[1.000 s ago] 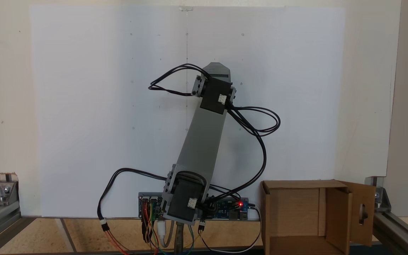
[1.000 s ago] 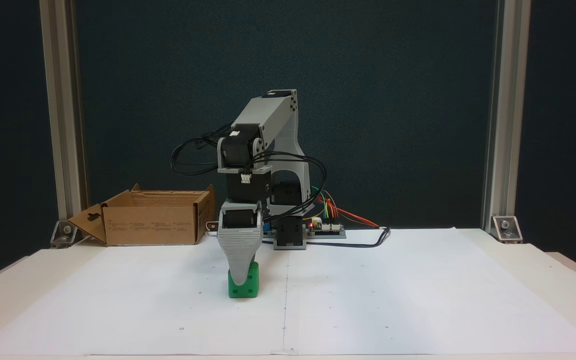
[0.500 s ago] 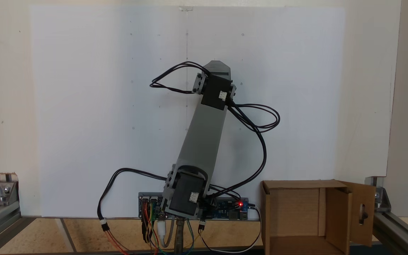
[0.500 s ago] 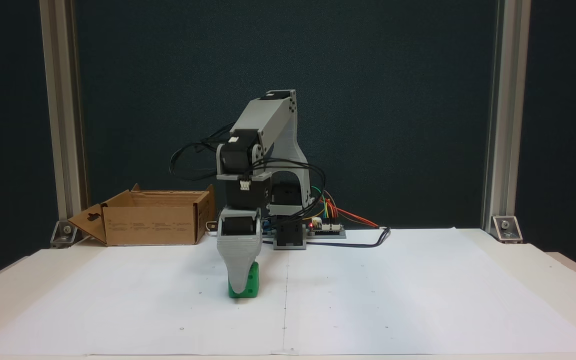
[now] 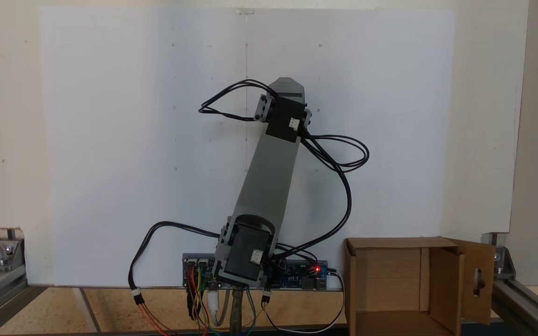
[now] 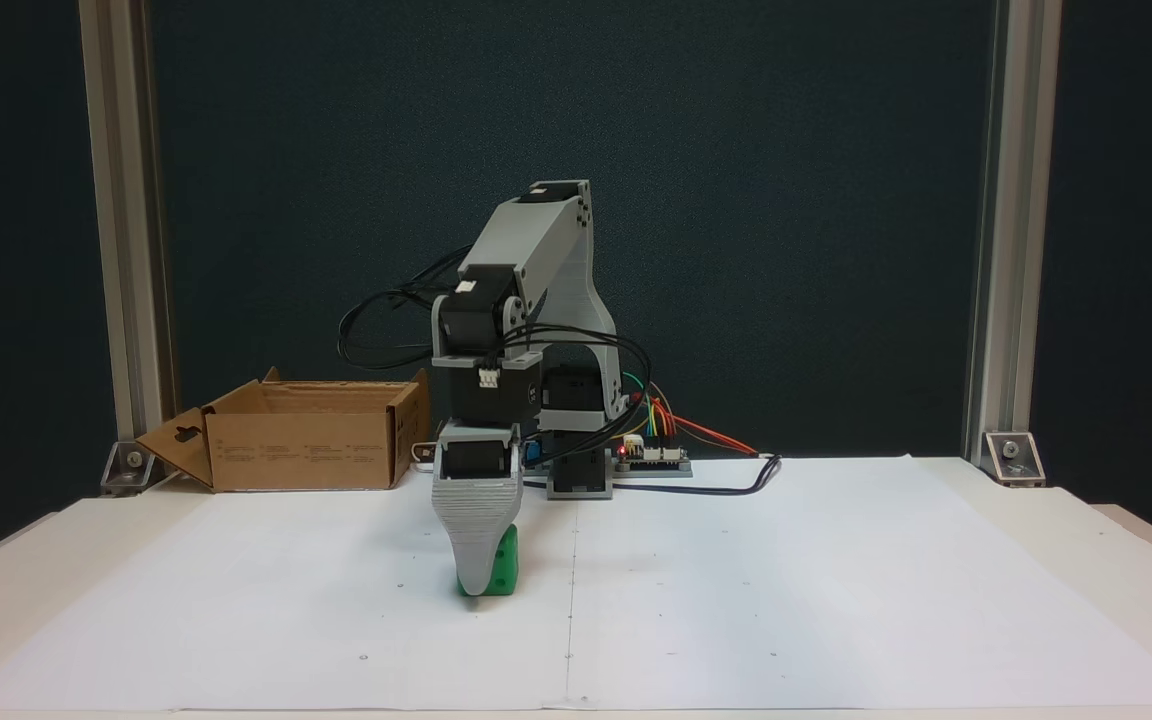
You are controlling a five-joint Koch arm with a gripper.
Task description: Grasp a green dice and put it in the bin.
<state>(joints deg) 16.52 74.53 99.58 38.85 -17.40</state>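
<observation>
In a fixed view from above, my arm (image 5: 271, 182) runs from its base up the white paper, and the wrist motor covers both my fingers and the dice; the bin (image 5: 385, 284) stands open at the lower right, beside the controller board (image 5: 297, 275) and well apart from my wrist. This view gives the bin's bearing from my base, which the other does not. In a fixed view from the front, my fingers (image 6: 477, 585) point straight down with the near finger's tip at the table (image 6: 836, 600), and the green dice (image 6: 504, 572) sits on the paper directly behind that finger, touching or nearly so. One jaw hides the other here, so I cannot tell how far apart my fingers stand or whether they grip the dice. The bin (image 6: 306, 445) lies well behind and to the left of the dice. Risks, as I judge them: the grip may catch only a rounded corner and squirt the cube sideways; a tip pressed onto the paper may drag the sheet; a lift begun too early would leave the dice behind.
</observation>
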